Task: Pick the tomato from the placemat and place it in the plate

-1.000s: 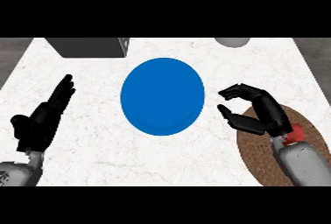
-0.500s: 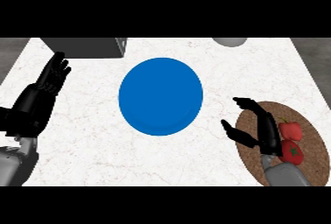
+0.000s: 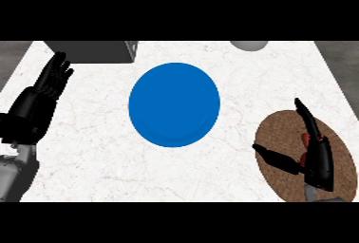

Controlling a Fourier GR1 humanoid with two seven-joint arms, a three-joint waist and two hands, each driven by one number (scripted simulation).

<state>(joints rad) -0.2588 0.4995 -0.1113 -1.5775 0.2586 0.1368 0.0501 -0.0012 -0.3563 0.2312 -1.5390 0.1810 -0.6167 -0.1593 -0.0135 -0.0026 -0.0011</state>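
Right hand [image 3: 319,159] lowered over placemat [image 3: 280,130], tomato [image 3: 306,139] mostly hidden

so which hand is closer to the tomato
Right. The right hand is open over the brown placemat, partly covering the tomato. The left hand rests open at the counter's far left, beyond the blue plate.

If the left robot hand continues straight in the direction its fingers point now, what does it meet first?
Probably the dark grey box at the counter's far edge: the left robot hand points up towards its left corner, though height is unclear.
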